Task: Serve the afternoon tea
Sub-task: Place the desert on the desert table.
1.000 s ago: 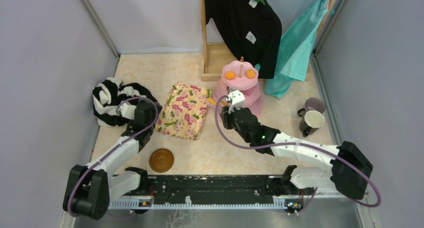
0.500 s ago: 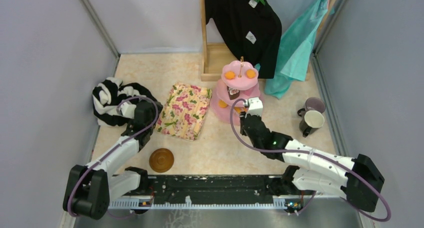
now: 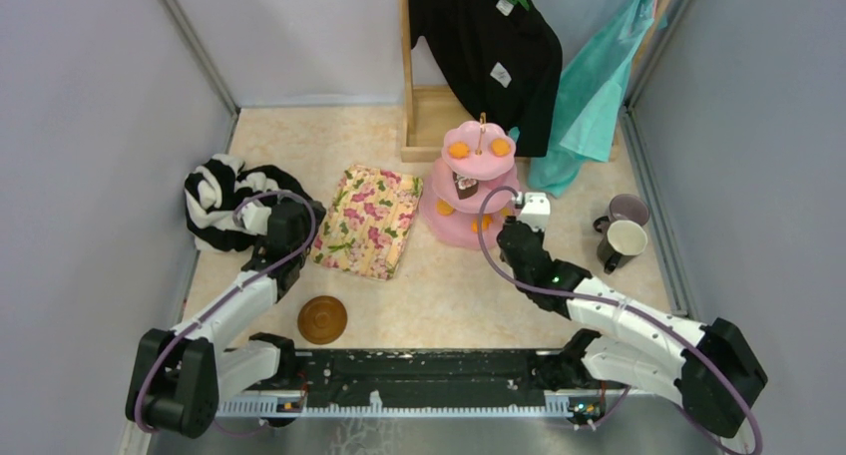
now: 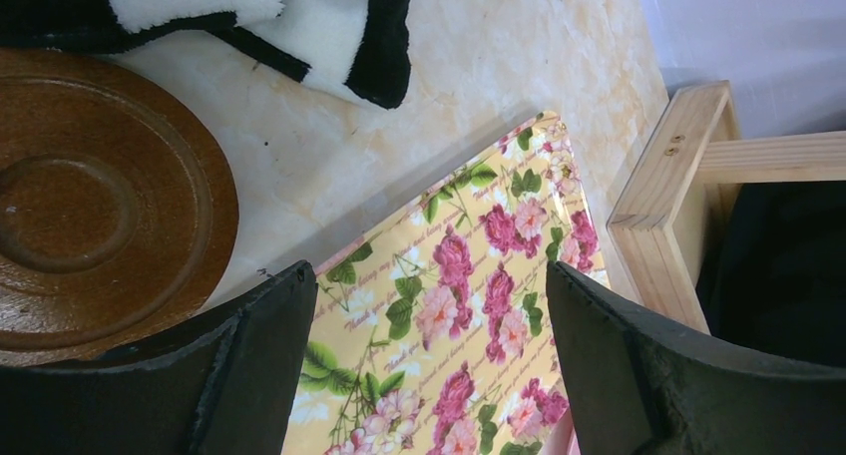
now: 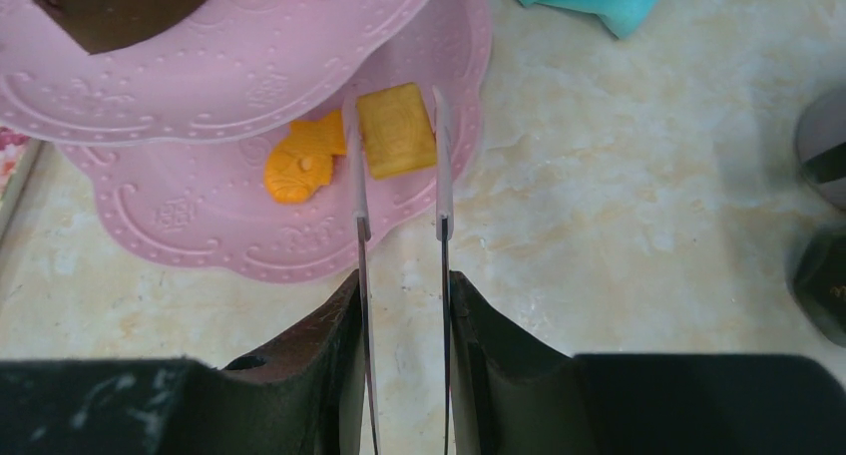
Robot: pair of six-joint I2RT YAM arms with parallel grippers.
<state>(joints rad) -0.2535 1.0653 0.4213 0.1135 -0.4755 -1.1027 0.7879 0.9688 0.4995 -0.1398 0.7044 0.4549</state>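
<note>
The pink three-tier cake stand (image 3: 469,226) stands mid-table, with orange pastries (image 3: 458,150) on top and a brown pastry (image 5: 115,6) on the middle tier. My right gripper (image 5: 402,280) is at the stand's right side (image 3: 532,208), shut on thin tongs (image 5: 360,206). A yellow pastry (image 5: 396,131) sits between the tong tips over the bottom tier, next to an orange pastry (image 5: 299,161). The left gripper (image 4: 429,275) hangs open over the floral cloth (image 4: 479,305), with a brown saucer (image 4: 90,226) nearby. The saucer (image 3: 322,319) lies near the front. The lilac mug (image 3: 627,211) and cream mug (image 3: 624,240) stand at the right.
A black-and-white striped garment (image 3: 224,201) is heaped at the left by the wall. A wooden rack (image 3: 429,116) with a black shirt (image 3: 489,46) and a teal cloth (image 3: 589,86) stands at the back behind the cake stand.
My right arm has swung from the stand's left front round to its right side, carrying the tongs. The left arm has not moved.
</note>
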